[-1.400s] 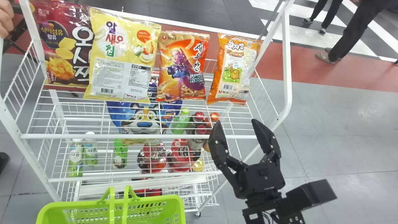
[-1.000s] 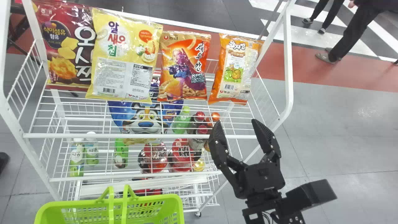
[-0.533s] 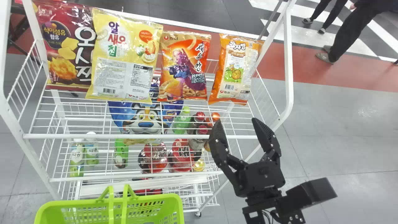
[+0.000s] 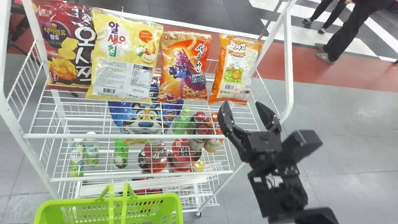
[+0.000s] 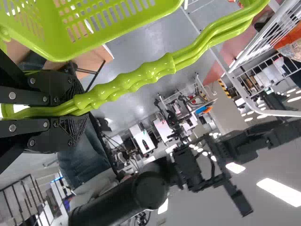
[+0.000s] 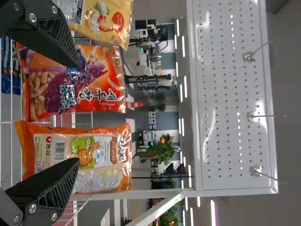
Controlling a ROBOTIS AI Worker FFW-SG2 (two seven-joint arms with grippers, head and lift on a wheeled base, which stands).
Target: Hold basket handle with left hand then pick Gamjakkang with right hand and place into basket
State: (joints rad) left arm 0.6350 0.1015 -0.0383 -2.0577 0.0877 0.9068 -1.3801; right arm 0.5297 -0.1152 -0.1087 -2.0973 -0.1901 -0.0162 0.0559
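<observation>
Left gripper clamped round the basket handle. Right gripper wide open, empty, Gamjakkang ahead of it; sitting off-centre, it could snag the neighbouring shrimp bag on closing.

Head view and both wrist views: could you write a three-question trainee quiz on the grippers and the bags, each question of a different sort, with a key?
1. Multiple choice: what is the left gripper closed on?
A) a bottle
B) the basket handle
C) a yellow bag
2. True or false: the right gripper is open and grips nothing.
3. Fill the gap: in the head view, the Gamjakkang is at the far ____ of the upper row of snack bags.

Key: 1 B; 2 true; 3 right
</observation>
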